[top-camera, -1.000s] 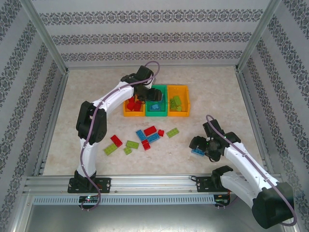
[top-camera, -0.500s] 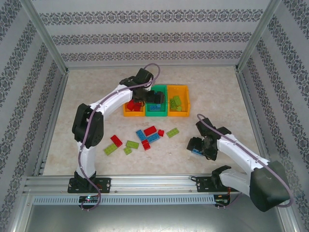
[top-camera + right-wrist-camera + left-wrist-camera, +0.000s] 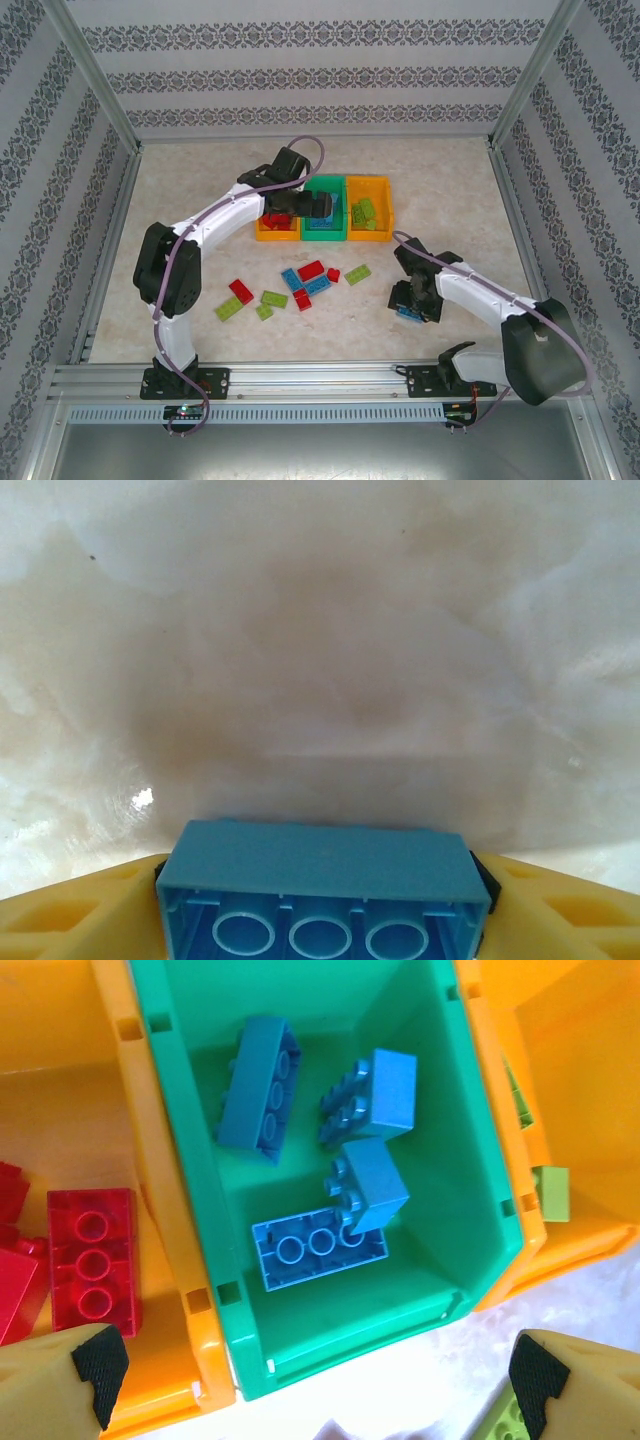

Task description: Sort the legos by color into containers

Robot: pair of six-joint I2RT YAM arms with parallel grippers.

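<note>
The containers stand in a row at the back: a left orange bin (image 3: 262, 235) with red bricks (image 3: 92, 1260), a green bin (image 3: 324, 238) holding several blue bricks (image 3: 318, 1248), and a right orange bin (image 3: 385, 200) with lime green bricks (image 3: 363, 212). My left gripper (image 3: 312, 205) hovers open over the green bin's near wall (image 3: 340, 1335), nothing between its fingertips (image 3: 95, 1370). My right gripper (image 3: 410, 303) is low over the table at the right, closing on a blue brick (image 3: 320, 890) turned underside toward the camera.
Loose legos lie on the table in front of the bins: a red brick (image 3: 310, 269), blue ones (image 3: 292, 278), a lime green one (image 3: 357, 274), and further left another red (image 3: 240, 291) and lime green one (image 3: 228, 309). Metal frame posts line the table's sides.
My left gripper has stayed over the green bin. My right arm has come down a little and is closing on the blue brick.
</note>
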